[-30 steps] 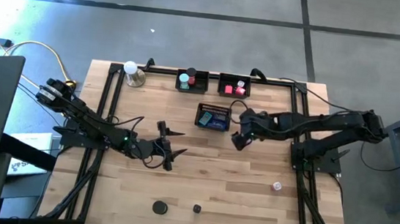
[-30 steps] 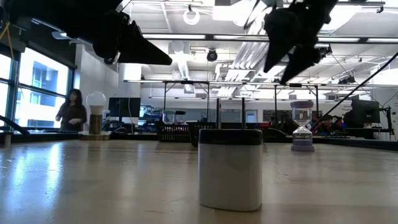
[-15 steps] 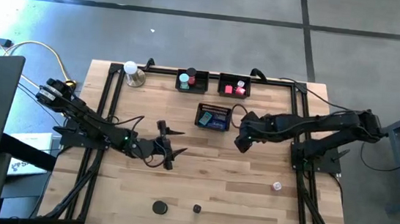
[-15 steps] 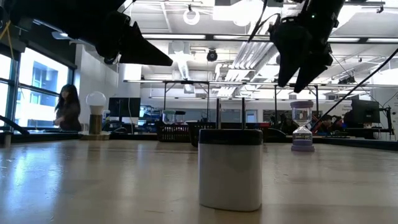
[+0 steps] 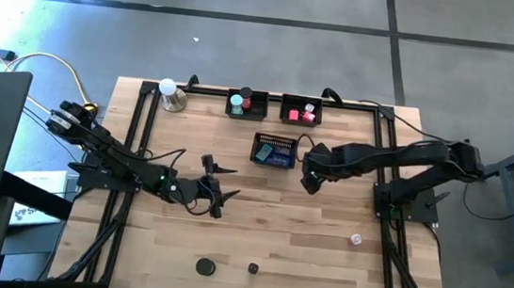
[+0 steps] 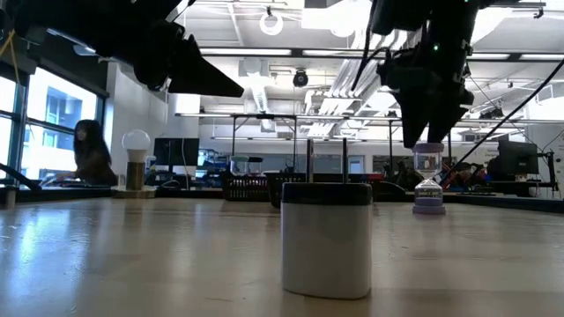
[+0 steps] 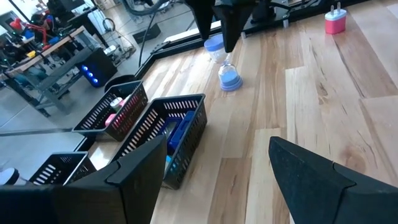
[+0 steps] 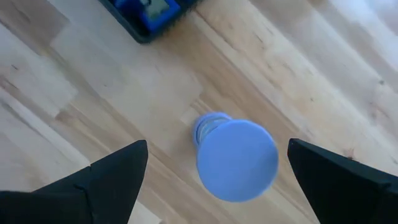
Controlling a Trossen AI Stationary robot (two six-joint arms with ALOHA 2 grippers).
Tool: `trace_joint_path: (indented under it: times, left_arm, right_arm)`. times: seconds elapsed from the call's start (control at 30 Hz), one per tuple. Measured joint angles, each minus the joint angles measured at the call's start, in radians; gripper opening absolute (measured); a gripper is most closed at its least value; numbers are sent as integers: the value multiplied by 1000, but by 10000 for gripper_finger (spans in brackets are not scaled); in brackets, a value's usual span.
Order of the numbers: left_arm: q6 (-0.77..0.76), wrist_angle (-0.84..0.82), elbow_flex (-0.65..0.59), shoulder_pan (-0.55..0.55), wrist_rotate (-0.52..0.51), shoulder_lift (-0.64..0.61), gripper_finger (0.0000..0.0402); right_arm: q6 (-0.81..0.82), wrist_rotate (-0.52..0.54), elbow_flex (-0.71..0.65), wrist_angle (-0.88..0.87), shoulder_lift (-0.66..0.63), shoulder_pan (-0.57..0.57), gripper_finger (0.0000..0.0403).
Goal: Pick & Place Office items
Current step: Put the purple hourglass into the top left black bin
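Observation:
A small hourglass with lavender-blue caps stands upright on the wood table, right of the middle tray; it also shows in the low view as the hourglass and in the left wrist view as the hourglass. My right gripper hangs open straight above it, pointing down, with its fingers wide apart on either side and its tips just over the top cap. In the high view the gripper hides the hourglass. My left gripper waits open above the table's left middle.
Three black mesh trays: the middle one holds dark blue blocks, and two at the far edge hold teal, red and pink pieces. Loose items lie near: a black disc, a small cylinder and a pale piece. A white ball lamp stands far left.
My right gripper has come down toward the hourglass and tipped to point more steeply down, staying open. The hourglass has not moved. A person beyond the table has walked to the left.

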Motion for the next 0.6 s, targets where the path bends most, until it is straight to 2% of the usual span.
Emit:
trace_joint_path:
  times: [0.33,0.6]
  left_arm:
    - [-12,-11,0,0,0,0,276]
    - [-18,-17,0,0,0,0,276]
  right_arm:
    - [0,-31,-10,-2,80,-17,375]
    - [-8,-33,-10,10,95,-54,365]
